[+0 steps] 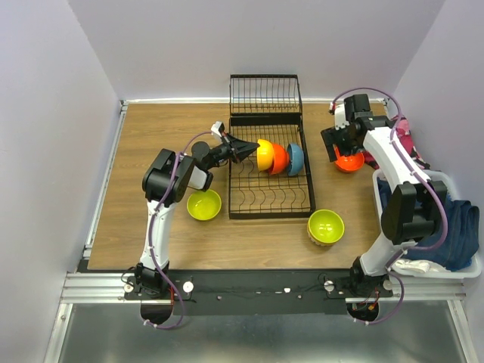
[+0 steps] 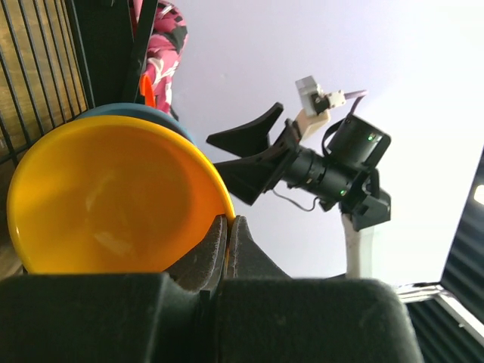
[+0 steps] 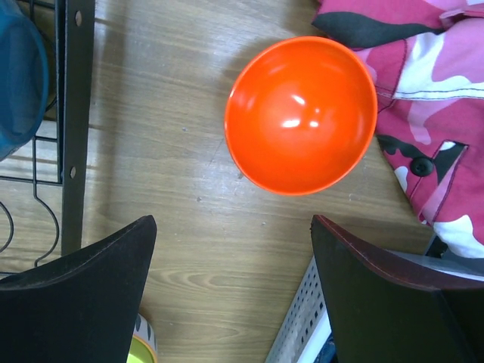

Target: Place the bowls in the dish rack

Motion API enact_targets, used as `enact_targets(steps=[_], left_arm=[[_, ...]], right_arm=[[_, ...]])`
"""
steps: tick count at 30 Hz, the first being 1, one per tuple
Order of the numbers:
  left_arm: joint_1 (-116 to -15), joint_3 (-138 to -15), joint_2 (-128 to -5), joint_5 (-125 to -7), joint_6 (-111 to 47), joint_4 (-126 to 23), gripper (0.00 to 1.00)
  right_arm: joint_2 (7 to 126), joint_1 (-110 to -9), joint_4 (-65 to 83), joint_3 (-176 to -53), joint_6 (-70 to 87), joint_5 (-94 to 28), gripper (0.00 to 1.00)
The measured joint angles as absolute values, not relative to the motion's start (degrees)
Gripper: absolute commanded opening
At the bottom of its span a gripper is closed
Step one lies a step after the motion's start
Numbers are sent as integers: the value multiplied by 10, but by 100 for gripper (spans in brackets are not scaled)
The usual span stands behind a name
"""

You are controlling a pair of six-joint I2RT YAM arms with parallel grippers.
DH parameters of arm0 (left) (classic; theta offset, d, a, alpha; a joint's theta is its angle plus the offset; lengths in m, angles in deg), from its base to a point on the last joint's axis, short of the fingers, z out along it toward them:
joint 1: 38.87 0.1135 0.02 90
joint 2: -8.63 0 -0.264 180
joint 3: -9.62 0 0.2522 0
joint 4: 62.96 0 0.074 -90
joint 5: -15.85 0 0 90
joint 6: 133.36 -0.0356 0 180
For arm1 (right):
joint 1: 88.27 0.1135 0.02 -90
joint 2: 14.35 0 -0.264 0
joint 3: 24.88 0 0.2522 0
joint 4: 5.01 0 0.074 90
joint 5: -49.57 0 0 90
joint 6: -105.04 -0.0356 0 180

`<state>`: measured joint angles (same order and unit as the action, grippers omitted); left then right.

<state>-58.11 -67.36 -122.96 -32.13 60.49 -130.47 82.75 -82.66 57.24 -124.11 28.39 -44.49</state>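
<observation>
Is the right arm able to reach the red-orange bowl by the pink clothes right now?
Probably yes: the open right gripper hovers over the red-orange bowl, uncovered on the table; the pink garment only borders one side.

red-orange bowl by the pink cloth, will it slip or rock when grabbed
Probably slippery: the red-orange bowl shows bright glossy highlights. Its round form, open side up on the wooden table, may rock or slide if nudged. It looks rigid and thin-rimmed, so likely light.
</observation>
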Motion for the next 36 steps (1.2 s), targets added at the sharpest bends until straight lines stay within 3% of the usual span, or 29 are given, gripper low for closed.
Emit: enact_targets(steps=[24,36], left_arm=[[-577,-642,-1213,-329,600,-1314,1],[-566,-616,-1191,-329,545,-1265,35]], right_arm=[[836,-788,574,-1242,286,-459,91],[836,-782,573,-1244,286,-460,91]])
